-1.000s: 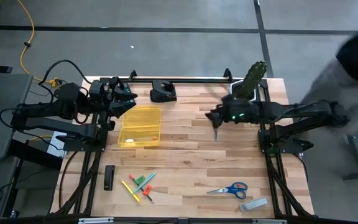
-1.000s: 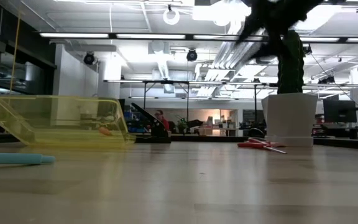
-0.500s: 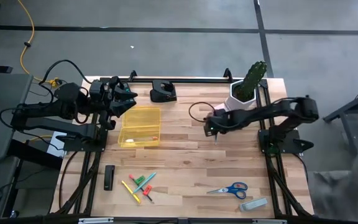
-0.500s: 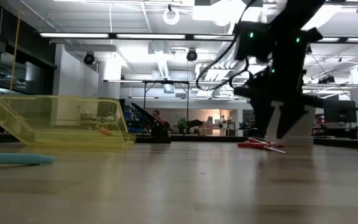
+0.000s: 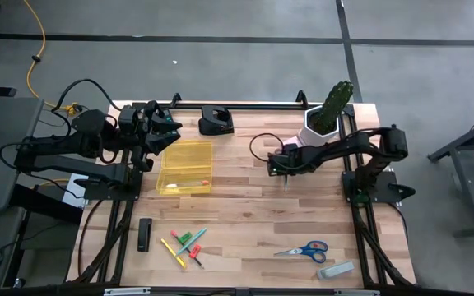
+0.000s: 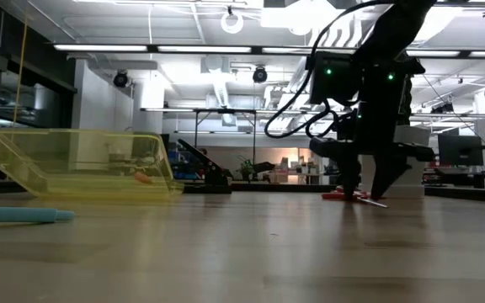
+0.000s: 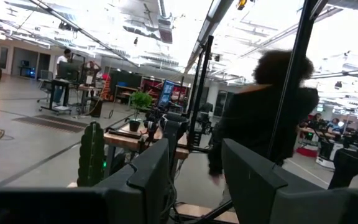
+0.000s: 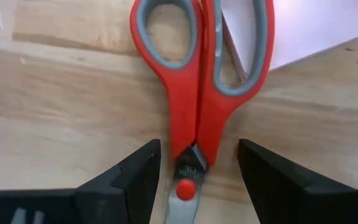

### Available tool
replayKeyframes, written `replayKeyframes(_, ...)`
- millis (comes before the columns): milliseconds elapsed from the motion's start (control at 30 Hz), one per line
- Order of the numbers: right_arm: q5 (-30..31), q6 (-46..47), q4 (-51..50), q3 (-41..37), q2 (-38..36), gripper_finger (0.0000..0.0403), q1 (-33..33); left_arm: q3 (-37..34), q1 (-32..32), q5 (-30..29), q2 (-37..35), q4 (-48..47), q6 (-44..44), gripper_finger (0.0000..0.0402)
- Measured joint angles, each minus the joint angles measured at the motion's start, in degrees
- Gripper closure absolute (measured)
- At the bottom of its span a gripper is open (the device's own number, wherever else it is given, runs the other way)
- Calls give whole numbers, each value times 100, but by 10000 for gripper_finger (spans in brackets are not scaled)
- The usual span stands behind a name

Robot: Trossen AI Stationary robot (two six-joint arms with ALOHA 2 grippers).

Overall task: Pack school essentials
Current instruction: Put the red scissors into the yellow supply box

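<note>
Wooden desk planks carry everything you need. Your right gripper (image 8: 194, 168) has come down over the red-handled scissors (image 8: 197, 81), near the desk's far right corner by the cactus (image 5: 333, 103); half a second ago it hung higher. Its fingers stand spread on both sides of the pivot, not yet clenched, so a grasp looks possible next. One handle lies on the pink note pad (image 8: 303, 25). Your left gripper (image 5: 164, 131) waits, partly parted, high over the desk's left side. Behind, a bright workshop.
</note>
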Motion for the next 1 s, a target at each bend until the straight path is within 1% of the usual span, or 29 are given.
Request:
replayKeyframes(200,122,-17,-59,15,69,196,-49,0,0,1,1,-1,11,261)
replayKeyframes(267,144,-17,-57,10,70,204,-50,0,0,1,-1,-3,10,261)
replayKeyframes(367,194,-17,-62,7,73,230,-54,0,0,1,1,-3,11,261)
replayKeyframes(567,238,-19,-83,2,77,306,-60,0,0,1,1,-3,6,261)
replayKeyframes(633,230,-17,-89,2,77,321,-60,0,0,-1,1,-3,7,261)
replayKeyframes(733,224,-17,-90,-3,80,325,-60,0,0,1,1,-5,3,261)
replayKeyframes(900,115,-121,-90,-11,26,313,-65,0,0,1,0,-4,-4,261)
replayKeyframes(1000,8,-187,-170,-28,-105,315,-26,0,0,1,1,-5,-4,261)
